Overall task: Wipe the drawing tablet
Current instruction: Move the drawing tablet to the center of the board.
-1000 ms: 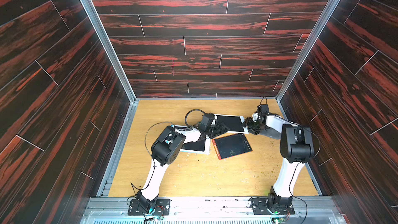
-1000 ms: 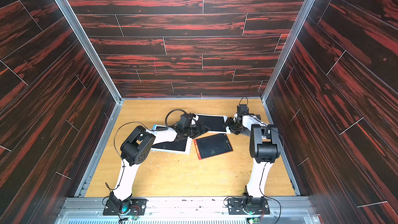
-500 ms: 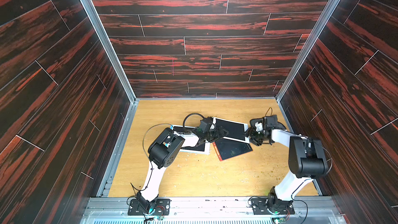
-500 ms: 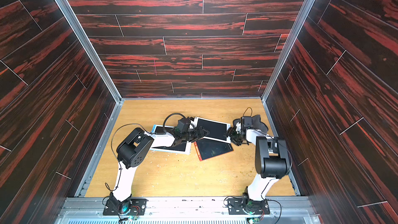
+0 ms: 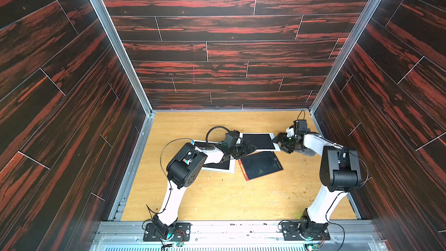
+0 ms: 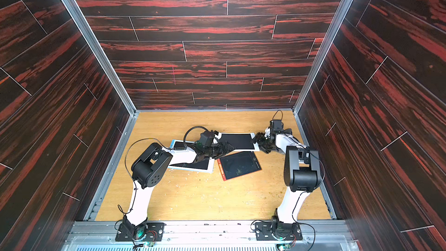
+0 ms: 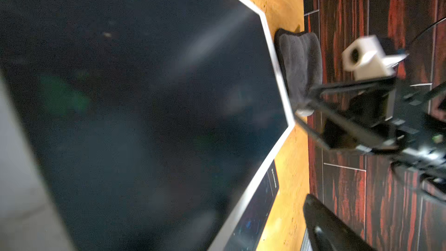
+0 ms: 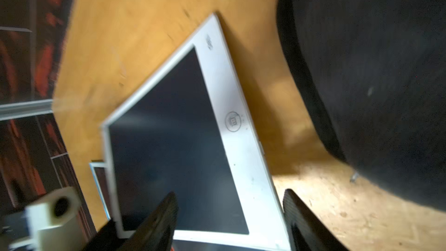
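The white-framed drawing tablet (image 5: 257, 141) (image 6: 237, 141) lies at the back middle of the wooden floor, its dark screen filling the left wrist view (image 7: 144, 105). My left gripper (image 5: 251, 146) (image 6: 228, 147) sits at its left edge, open, with one finger (image 7: 333, 228) showing clear of the frame. At the tablet's right edge is my right gripper (image 5: 278, 141) (image 8: 230, 213), open, its fingers straddling the white bezel (image 8: 241, 153). A dark grey cloth (image 7: 300, 68) (image 8: 374, 80) stands beside the right gripper, outside its fingers.
A red-framed tablet (image 5: 261, 166) lies just in front of the white one, partly under it. A blue-edged tablet (image 5: 218, 165) lies under my left forearm. Dark wood-pattern walls (image 5: 229, 51) enclose the floor (image 5: 229, 196) on three sides.
The white tablet slid a little towards the front and back again. My right gripper stayed at its right edge. Both jaws stand slightly wider.
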You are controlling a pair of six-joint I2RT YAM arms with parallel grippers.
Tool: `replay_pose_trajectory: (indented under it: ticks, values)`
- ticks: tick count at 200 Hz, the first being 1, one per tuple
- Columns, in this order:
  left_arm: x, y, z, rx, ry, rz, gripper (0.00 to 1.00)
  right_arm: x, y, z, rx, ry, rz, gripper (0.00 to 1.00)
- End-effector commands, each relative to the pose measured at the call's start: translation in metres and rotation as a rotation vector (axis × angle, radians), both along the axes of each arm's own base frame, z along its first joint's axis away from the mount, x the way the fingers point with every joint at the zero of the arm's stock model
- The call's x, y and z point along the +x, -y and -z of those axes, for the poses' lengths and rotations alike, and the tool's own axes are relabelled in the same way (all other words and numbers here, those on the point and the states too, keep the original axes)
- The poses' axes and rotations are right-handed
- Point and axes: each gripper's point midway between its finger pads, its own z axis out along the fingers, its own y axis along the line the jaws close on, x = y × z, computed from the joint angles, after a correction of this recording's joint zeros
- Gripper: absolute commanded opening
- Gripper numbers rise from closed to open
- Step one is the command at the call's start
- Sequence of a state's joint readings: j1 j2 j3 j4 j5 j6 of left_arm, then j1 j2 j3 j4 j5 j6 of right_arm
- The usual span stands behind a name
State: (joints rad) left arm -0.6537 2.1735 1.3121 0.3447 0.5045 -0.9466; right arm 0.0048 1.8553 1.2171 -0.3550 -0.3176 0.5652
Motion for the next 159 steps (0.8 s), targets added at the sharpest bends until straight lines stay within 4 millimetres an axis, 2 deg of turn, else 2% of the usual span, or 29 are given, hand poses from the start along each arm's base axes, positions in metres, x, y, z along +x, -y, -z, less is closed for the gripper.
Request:
replay_pose_trajectory:
  ticks: [1,29,63,85,103,159]
  values:
    - [-0.018,-0.017,0.043,0.115,-0.131,0.052,1.00,-0.009,-0.014,-0.017,0.037,-0.019,-0.033,0.72]
    - [-0.005,-0.043,0.033,0.195,-0.136,0.050,1.00,-0.009,-0.002,-0.028,-0.039,0.007,-0.014,0.73]
    - [-0.002,-0.068,0.029,0.324,-0.214,0.070,1.00,-0.018,0.011,-0.042,-0.121,0.038,0.001,0.73]
    - [-0.002,-0.066,0.024,0.322,-0.215,0.093,1.00,-0.026,0.019,-0.051,-0.168,0.060,0.011,0.73]
    - [-0.002,-0.059,0.021,0.300,-0.225,0.124,1.00,-0.034,0.016,-0.050,-0.160,0.053,-0.009,0.73]
    - [0.006,-0.049,0.020,0.279,-0.225,0.121,1.00,-0.062,0.008,-0.016,-0.123,-0.015,-0.034,0.73]
